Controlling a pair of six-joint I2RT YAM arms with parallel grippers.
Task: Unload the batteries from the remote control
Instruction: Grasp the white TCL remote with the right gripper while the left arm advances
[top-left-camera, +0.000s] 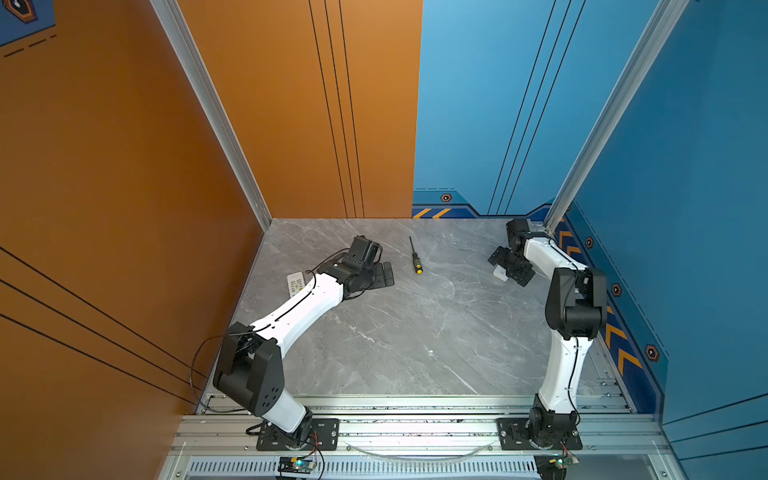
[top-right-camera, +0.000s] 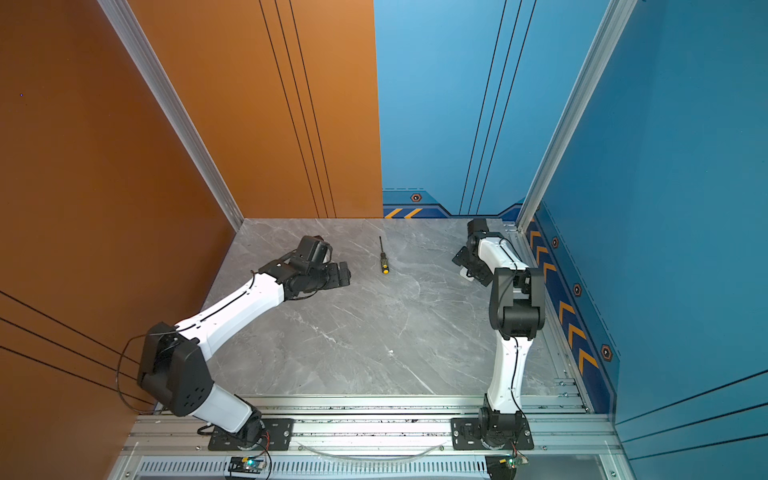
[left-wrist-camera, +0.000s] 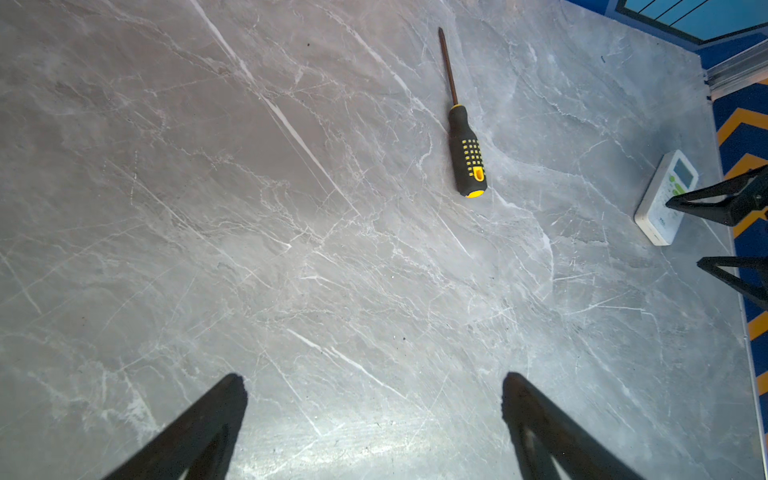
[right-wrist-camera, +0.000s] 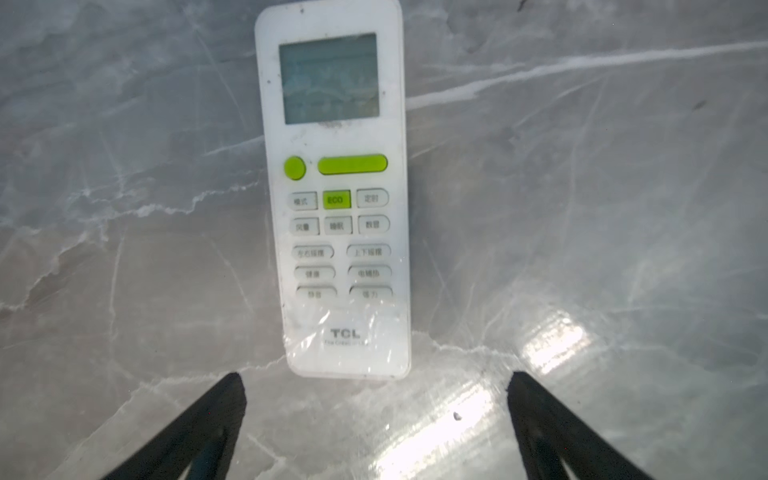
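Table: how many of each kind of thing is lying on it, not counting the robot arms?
Remotes: 2
Screwdriver: 1
Total: 3

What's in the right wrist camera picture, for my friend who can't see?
A white remote lies face up, screen and green buttons showing, on a grey marble table. The open right gripper points at its logo end.

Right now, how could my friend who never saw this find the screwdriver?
Find the grey marble tabletop, then look near the middle of its far edge. The black-and-yellow-handled screwdriver lies flat there. It is long and thin, unlike the flat white remote controls at the sides.
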